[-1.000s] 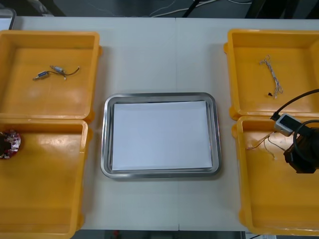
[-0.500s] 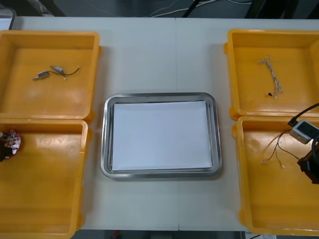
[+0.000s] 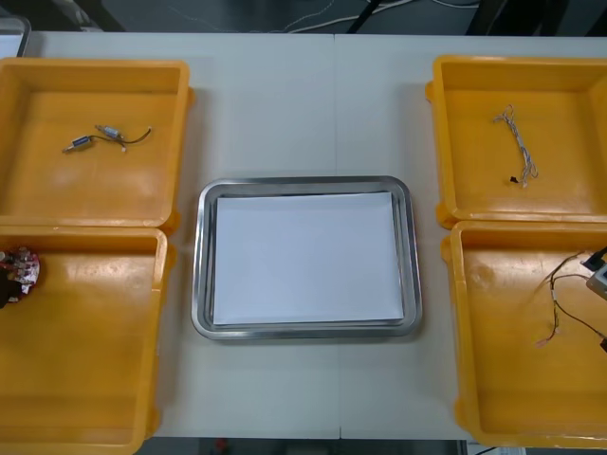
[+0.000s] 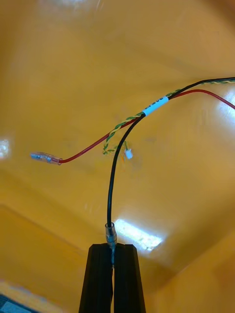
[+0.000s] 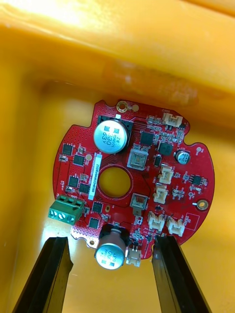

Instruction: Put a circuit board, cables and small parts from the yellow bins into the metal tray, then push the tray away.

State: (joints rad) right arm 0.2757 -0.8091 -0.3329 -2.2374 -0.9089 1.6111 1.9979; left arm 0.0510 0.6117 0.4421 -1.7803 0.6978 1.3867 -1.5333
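- The right hand [image 4: 113, 248], its fingers pressed together on the tip of a black cable [image 4: 111, 186], holds it over the near right yellow bin [image 3: 503, 379]. A red strand [image 4: 83, 151] is bound to the same cable.
- The left hand [image 5: 110, 240], fingers spread wide, hangs over the round red circuit board [image 5: 142, 181], which lies at the outer edge of the near left yellow bin [image 3: 95, 360].
- The metal tray [image 3: 201, 275], white inside, sits mid-bench [image 3: 303, 104] between the bins.

circuit board [image 3: 18, 271] cut by left edge, cable [image 3: 553, 301] running off right edge
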